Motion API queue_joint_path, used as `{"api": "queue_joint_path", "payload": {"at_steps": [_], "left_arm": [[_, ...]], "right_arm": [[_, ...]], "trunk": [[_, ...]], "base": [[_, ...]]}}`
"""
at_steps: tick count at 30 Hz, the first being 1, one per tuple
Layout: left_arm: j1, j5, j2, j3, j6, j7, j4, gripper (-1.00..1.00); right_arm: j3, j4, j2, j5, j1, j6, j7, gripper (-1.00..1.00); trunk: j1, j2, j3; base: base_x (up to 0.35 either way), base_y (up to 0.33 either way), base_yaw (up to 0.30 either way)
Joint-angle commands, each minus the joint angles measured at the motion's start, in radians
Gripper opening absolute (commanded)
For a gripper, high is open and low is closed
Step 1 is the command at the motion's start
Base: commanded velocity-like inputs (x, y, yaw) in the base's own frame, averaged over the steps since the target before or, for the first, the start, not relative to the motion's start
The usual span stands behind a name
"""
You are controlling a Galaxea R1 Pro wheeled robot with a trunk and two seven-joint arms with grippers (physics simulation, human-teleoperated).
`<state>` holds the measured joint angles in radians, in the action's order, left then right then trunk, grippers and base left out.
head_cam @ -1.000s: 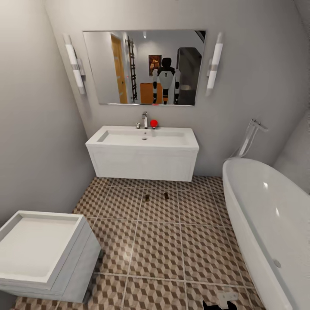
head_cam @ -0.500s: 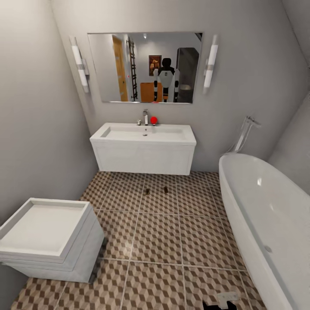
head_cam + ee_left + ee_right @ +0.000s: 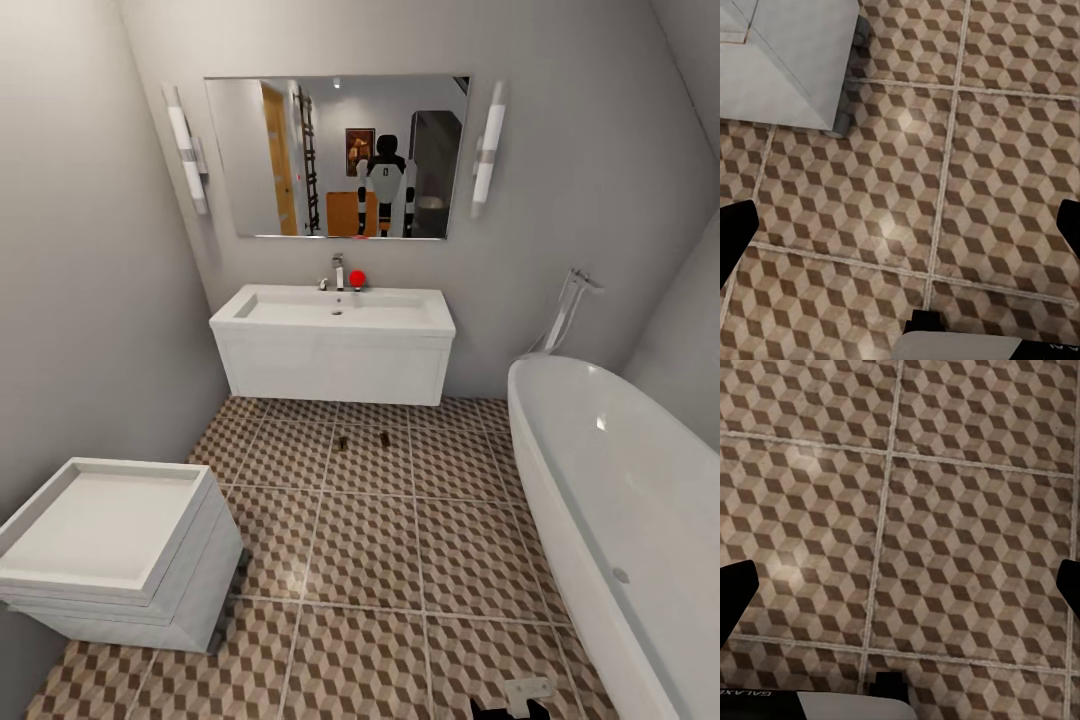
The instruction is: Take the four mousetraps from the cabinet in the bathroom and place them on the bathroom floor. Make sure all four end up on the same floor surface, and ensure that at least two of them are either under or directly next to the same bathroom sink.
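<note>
We see two mousetraps [image 3: 363, 441] already lying on the bathroom floor [image 3: 370, 560] just before the sink [image 3: 335, 312]; two remain. Both jaws hang spread wide, empty.

I'm getting a bright, even, sharp render with soft shadows. Pale glare patches sit on the bathroom floor [image 3: 896, 124] and the bathtub [image 3: 600, 423]. Walls lean outward at the head view's edges.

We read only "GALAX", upside down, on the right gripper housing [image 3: 847, 706]; remaining letters are cut off.
</note>
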<state>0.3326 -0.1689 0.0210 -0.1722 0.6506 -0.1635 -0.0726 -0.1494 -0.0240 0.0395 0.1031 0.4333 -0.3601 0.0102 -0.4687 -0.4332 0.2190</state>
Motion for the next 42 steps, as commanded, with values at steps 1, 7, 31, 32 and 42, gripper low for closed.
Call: {"api": "queue_joint_path", "payload": {"at_steps": [1, 7, 31, 32, 42], "left_arm": [[0.002, -0.008, 0.001, -0.009, 0.006, -0.002, -0.004, 1.0], [0.002, -0.008, 0.003, -0.009, 0.006, -0.002, -0.004, 1.0], [0.002, -0.008, 0.005, -0.009, 0.004, -0.002, -0.004, 1.0], [0.002, -0.008, 0.005, -0.009, 0.004, -0.002, -0.004, 1.0], [0.002, -0.008, 0.005, -0.009, 0.004, -0.002, -0.004, 1.0]], "right_arm": [[-0.009, 0.001, 0.0, 0.01, 0.001, -0.003, 0.001, 1.0], [-0.009, 0.001, 0.0, 0.01, 0.001, -0.003, 0.001, 1.0], [-0.009, 0.001, 0.0, 0.01, 0.001, -0.003, 0.001, 1.0], [-0.009, 0.001, 0.0, 0.01, 0.001, -0.003, 0.001, 1.0], [-0.009, 0.001, 0.0, 0.01, 0.001, -0.003, 0.001, 1.0]], "trunk": [[0.0, -0.002, 0.002], [0.0, -0.002, 0.002], [0.0, -0.002, 0.002], [0.0, -0.002, 0.002], [0.0, -0.002, 0.002]], "base": [[-0.002, 0.0, 0.038], [-0.001, 0.0, 0.177], [0.0, 0.0, 0.279], [0.0, 0.0, 0.286], [0.0, 0.0, 0.286]]}}
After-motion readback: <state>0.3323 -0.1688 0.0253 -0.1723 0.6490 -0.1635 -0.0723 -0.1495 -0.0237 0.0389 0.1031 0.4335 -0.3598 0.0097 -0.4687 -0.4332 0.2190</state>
